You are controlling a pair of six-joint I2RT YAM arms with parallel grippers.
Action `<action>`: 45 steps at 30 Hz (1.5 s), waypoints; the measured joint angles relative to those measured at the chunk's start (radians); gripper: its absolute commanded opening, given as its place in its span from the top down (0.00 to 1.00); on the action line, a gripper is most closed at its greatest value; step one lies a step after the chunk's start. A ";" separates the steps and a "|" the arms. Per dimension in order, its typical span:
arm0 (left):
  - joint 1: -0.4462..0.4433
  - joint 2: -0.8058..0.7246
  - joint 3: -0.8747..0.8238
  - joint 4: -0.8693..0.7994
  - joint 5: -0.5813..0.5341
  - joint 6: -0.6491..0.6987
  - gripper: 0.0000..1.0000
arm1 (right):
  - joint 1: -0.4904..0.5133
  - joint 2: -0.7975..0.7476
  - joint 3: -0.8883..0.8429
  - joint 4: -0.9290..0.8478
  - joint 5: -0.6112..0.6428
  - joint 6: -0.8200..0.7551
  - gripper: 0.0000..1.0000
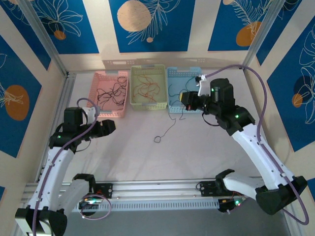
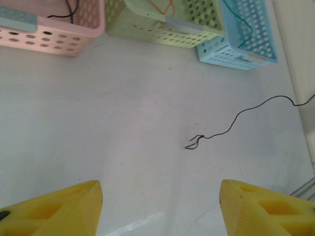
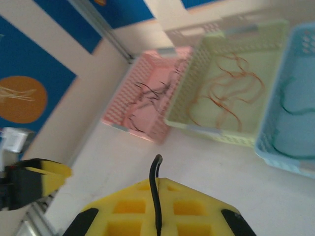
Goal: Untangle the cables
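Right wrist: right gripper (image 3: pixel 157 194) pinched shut on thin black cable (image 3: pixel 155 172); rest trails down to table (image 2: pixel 98 128); left gripper (image 2: pixel 160 209) open, empty. Cable likely light, limp, springy, slips easily; grab close to kinked end.

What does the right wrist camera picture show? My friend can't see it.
The yellow right gripper is shut on a thin black cable that pokes up out of it. Beyond, on the white table, three baskets stand side by side: a pink basket with black cables, a green basket with orange-red cables, a blue basket with a dark green cable.
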 measured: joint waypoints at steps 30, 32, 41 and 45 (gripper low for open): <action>-0.451 0.145 0.075 0.579 -0.021 0.183 0.17 | 0.162 0.436 0.696 0.075 -0.148 0.279 1.00; -0.481 0.180 0.075 0.610 -0.058 0.230 0.18 | 0.171 0.437 0.696 0.074 -0.155 0.291 1.00; -0.541 0.262 0.061 0.764 -0.192 0.277 0.93 | 0.185 0.430 0.690 0.059 -0.161 0.304 1.00; -0.543 0.256 0.016 0.850 -0.207 0.262 1.00 | 0.183 0.389 0.641 0.059 -0.161 0.306 1.00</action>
